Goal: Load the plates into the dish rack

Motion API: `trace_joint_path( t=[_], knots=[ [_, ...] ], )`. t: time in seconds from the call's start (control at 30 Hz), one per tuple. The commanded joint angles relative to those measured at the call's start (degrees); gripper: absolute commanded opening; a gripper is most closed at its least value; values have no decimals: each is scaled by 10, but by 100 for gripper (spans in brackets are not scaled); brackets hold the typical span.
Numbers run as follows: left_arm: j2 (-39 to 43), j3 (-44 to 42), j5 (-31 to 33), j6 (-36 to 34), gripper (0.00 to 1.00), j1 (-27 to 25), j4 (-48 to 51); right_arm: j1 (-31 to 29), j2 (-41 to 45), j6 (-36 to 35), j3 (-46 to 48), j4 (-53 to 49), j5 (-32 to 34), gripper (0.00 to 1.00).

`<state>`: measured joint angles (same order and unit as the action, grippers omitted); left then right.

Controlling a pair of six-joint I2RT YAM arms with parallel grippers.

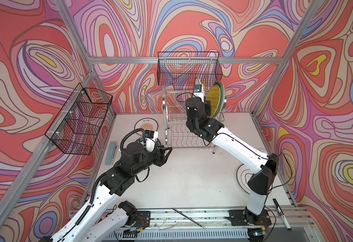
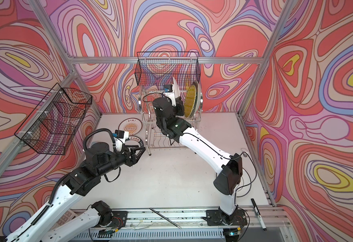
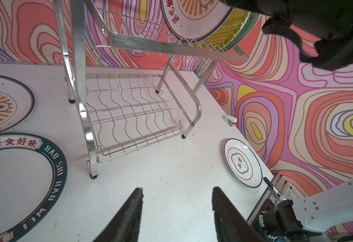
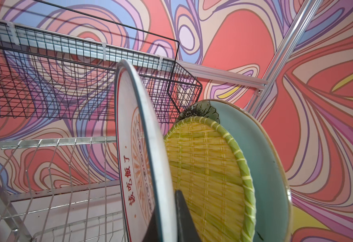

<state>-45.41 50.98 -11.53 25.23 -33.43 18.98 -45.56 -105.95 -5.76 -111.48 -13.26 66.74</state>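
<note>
The chrome dish rack (image 1: pixel 165 117) stands at the back of the table. On its upper tier a yellow woven plate (image 4: pixel 202 167) and a pale aqua plate (image 4: pixel 261 157) stand on edge. My right gripper (image 4: pixel 167 207) is shut on the rim of an orange-sunburst plate (image 4: pixel 137 146), held upright beside the yellow one, its lower rim at the tier's wires. My left gripper (image 3: pixel 176 189) hangs open and empty above the bare table left of the rack. Flat on the table lie another sunburst plate (image 1: pixel 147 125), a green-lettered plate (image 3: pixel 24 178) and a black-ringed plate (image 3: pixel 242 162).
Black mesh baskets hang on the back wall (image 1: pixel 189 69) and the left wall (image 1: pixel 81 119). A grey-blue block (image 1: pixel 111 153) lies at the table's left edge. A marker (image 1: pixel 281 212) and a thin rod (image 1: pixel 189 218) lie by the front rail.
</note>
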Motion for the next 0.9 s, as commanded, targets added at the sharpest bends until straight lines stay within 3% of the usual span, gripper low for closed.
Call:
trace_joint_path(
  t=[0.0, 0.87],
  knots=[
    [2, -2, -2, -7, 56, -1, -17, -2, 30, -6, 4, 23, 21, 0],
    [5, 1, 2, -13, 57, -1, -8, -2, -4, 66, -14, -63, 17, 0]
  ],
)
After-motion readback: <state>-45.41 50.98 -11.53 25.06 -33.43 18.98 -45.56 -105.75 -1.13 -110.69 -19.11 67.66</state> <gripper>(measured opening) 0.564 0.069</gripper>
